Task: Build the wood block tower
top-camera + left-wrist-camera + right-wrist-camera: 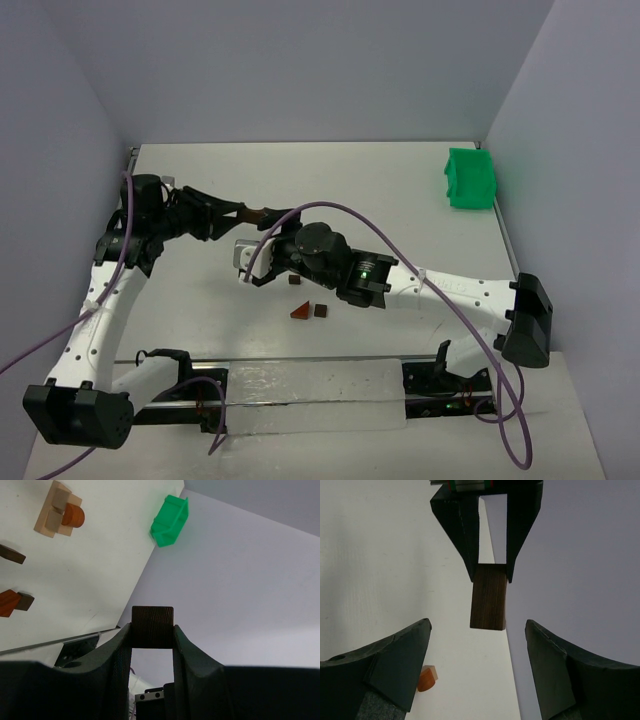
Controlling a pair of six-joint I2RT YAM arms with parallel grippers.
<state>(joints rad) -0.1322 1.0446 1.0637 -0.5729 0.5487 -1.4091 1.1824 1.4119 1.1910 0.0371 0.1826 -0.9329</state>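
The left gripper (152,630) is clamped on one end of the dark brown block (489,600). The right gripper (477,625) is apart, a finger on either side of the block, touching neither face. This is likely a handover: close squarely on the free end before the left releases. The wood block tower (57,509) sits on the table near the block. From above, the right arm hides most of it, so its height cannot be judged.

A white surface (400,190) fills the middle of the booth, matte and evenly lit, with only soft shadows. Plain pale lavender-grey walls close it in: a back wall (320,70), a left wall (50,150) and a right wall (580,150). A metal rail (300,357) runs along its near edge.
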